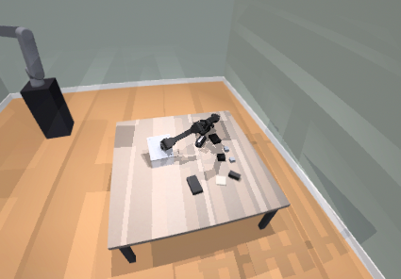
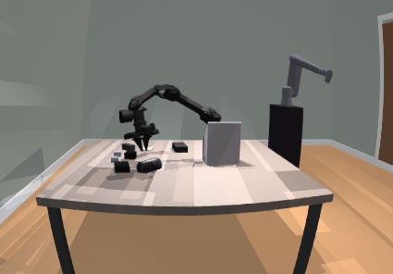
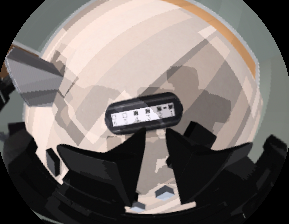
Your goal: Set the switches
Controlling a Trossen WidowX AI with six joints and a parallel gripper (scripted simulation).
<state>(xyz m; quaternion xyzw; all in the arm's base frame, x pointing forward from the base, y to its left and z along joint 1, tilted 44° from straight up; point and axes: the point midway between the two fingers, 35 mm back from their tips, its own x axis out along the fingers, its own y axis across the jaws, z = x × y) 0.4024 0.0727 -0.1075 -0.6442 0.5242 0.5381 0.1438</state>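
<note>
The dark grey controller unit has rounded ends and lies on the bench. In the wrist view a white strip with a row of small squares faces the camera. The two leftmost squares look pale and those further right darker, but the print is too small to read surely. No rocker switches can be made out. My gripper points down, its fingers a little apart with nothing between them. In the wrist view its tips appear just below the unit's long edge; contact cannot be told.
Black blocks, small light grey blocks and a cream plate lie near the unit. A flat dark box lies farther off. The arm's base stands on a pale box.
</note>
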